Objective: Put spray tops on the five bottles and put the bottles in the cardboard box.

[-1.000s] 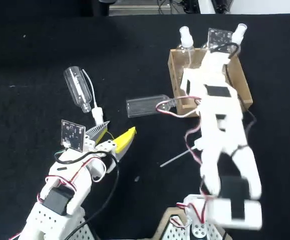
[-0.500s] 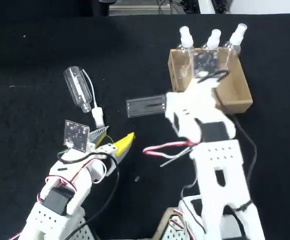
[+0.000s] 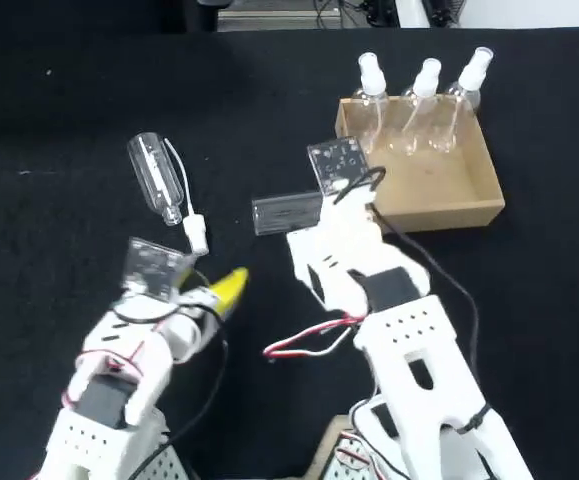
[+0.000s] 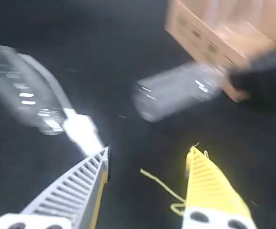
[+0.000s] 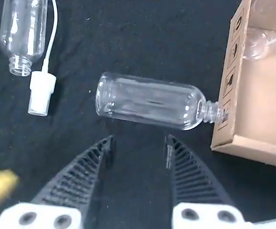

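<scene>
Three capped bottles [image 3: 418, 112] stood in a row at the far wall of the cardboard box [image 3: 431, 214], uncovered now that the right arm [image 3: 409, 330] had pulled back off it. A fourth bottle [image 5: 150, 102], no top on it, lay on its side just outside the box, neck up against the box's side. The right gripper [image 5: 138, 139] hung just short of that bottle, fingers spread and holding nothing. Further off, the fifth bottle [image 3: 155, 174] lay on the black table [image 3: 59, 100], a loose spray top [image 3: 197, 234] at its mouth, the tube running alongside. The left gripper [image 4: 147, 151], claw apart and empty, had drawn back a little from that spray top.
</scene>
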Robot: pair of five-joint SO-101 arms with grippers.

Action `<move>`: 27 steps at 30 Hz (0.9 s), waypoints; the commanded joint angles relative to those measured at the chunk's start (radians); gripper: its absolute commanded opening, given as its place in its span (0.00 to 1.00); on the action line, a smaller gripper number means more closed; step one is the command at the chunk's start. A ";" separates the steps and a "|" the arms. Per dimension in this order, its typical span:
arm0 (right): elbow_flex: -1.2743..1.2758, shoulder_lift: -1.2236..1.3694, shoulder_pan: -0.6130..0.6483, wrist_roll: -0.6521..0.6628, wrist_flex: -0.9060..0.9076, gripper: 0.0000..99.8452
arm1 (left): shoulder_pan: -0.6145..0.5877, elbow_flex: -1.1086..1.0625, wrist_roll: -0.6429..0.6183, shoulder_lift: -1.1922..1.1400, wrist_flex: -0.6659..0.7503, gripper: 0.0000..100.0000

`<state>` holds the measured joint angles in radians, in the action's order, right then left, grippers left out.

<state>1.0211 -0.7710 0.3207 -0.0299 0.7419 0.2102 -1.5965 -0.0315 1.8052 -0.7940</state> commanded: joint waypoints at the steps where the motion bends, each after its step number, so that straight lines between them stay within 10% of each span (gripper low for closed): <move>1: 0.038 -0.039 0.017 0.006 -0.109 0.14 | -0.140 0.120 0.003 0.015 -0.012 0.24; 18: 0.133 -0.033 0.140 0.006 -0.285 0.14 | -0.277 0.228 0.006 -0.003 -0.020 0.24; 27: 0.156 -0.031 0.140 0.005 -0.315 0.14 | -0.278 0.438 0.005 -0.428 -0.020 0.24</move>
<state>1.1807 -0.7710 0.4450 -0.0299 0.4549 -0.0583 -1.2866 -0.0284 1.5259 -0.8109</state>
